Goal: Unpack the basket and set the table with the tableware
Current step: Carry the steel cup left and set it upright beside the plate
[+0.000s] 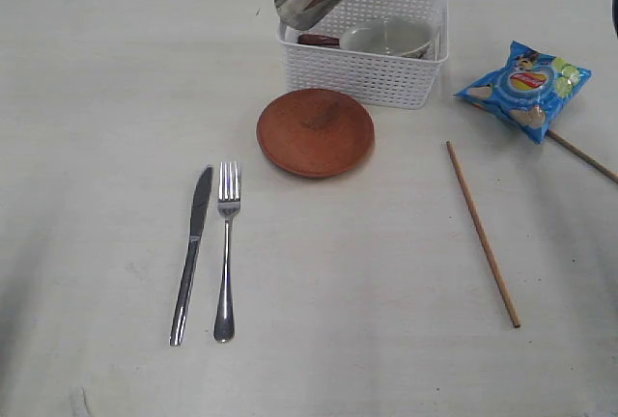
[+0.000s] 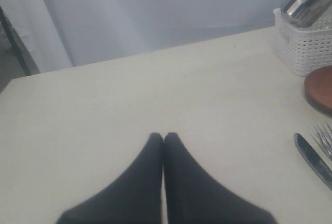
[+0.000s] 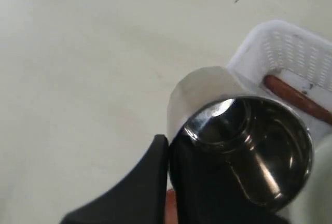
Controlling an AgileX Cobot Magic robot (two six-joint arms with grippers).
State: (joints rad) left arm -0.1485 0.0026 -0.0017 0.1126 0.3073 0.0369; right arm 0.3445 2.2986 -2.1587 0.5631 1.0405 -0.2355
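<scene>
The right gripper (image 3: pixel 169 146) is clenched on the rim of the cup (image 3: pixel 239 146), with one finger outside the wall and one inside. It holds the cup tilted in the air, over the corner of the basket (image 1: pixel 365 69) that lies at 10 o'clock in the exterior view.

The basket stands at the far side of the table (image 1: pixel 367 340), at 12 o'clock of the scene. Inside it lie the bowl (image 1: pixel 388 37) and, at 9 o'clock of the bowl, a brown thing that is probably the spoon (image 1: pixel 319 40); only a small part of it is visible.

The plate (image 1: pixel 315 131) sits on the table just beside the basket, at 7 o'clock of it. The knife (image 1: pixel 191 253) and fork (image 1: pixel 227 248) lie side by side, near but apart, at 7 o'clock of the plate, the knife on the outside.

One chopstick (image 1: pixel 483 234) lies at 4 o'clock of the plate, well apart from it. The bag (image 1: pixel 526 89) is at 3 o'clock of the basket, and the other chopstick (image 1: pixel 584 156) comes out from under it toward 4 o'clock.

The left gripper (image 2: pixel 163 137) is closed with its fingertips touching and nothing between them, over bare table at 9 o'clock of the knife.
</scene>
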